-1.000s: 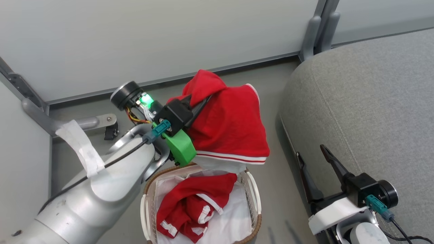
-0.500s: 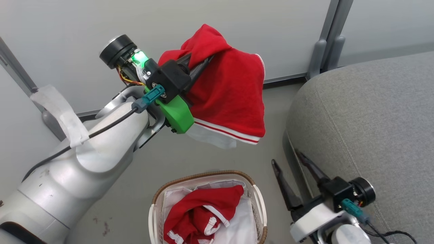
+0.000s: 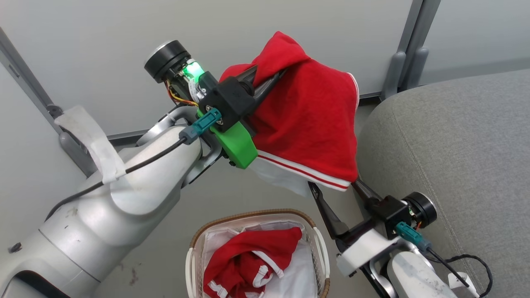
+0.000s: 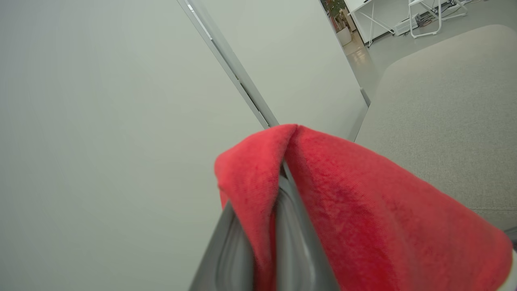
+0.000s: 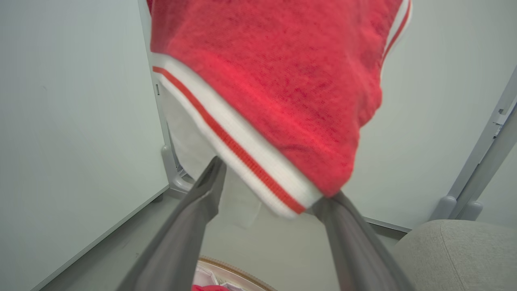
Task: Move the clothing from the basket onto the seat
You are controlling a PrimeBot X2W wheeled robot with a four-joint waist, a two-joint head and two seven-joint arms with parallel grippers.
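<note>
- The red garment is clamped at its top fold by the left gripper, whose fingers are pressed together on the cloth. It is hung in the air, lifted clear of the basket.
- The seat lies to the garment's right, just beside its hanging edge (the right arm stands nearer, but the cloth is in the left).
- The right gripper is spread wide at the striped hem, with nothing gripped.
- A second red garment is left in the basket.
</note>
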